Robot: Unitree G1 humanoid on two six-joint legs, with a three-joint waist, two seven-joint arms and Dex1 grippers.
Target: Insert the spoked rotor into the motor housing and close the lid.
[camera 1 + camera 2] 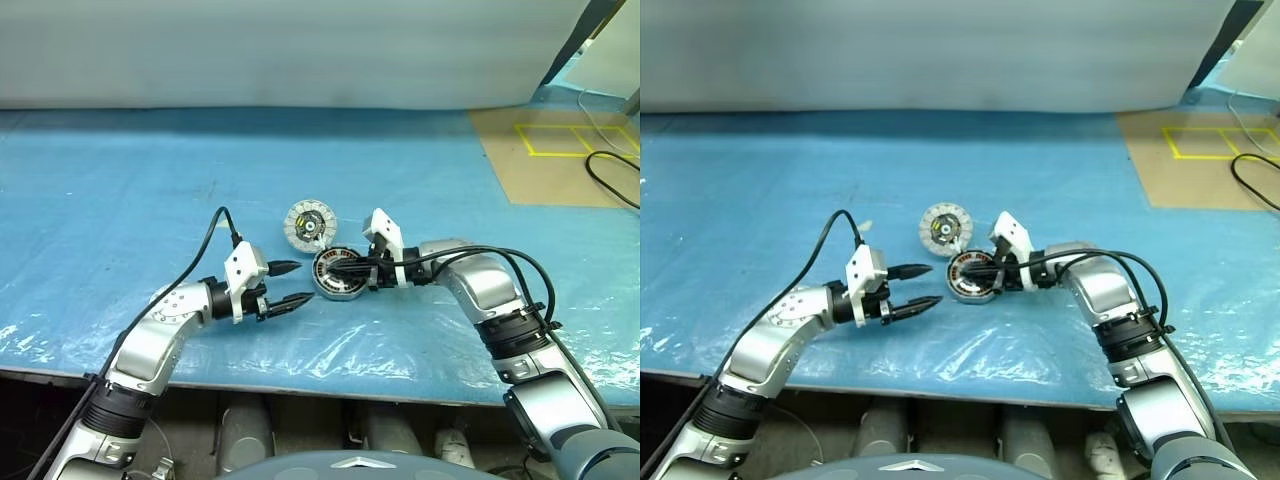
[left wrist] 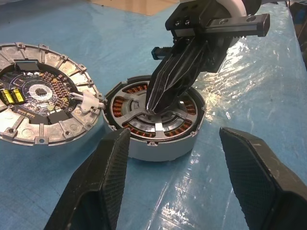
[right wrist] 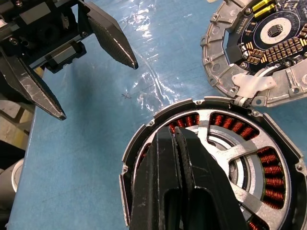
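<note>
Already the flat silver spoked rotor [image 3: 225, 158] sat inside the round copper-wound motor housing [image 2: 154, 125] on the blue bench [image 1: 150, 180]. Right gripper [image 2: 156, 108], jaws together, pressed at its hub; a slip could tilt the rotor and jam it. Left gripper [image 1: 290, 284], jaws apart, held nothing. Pale toothed lid [image 2: 41, 96] lay touching the housing, circuit side up.
</note>
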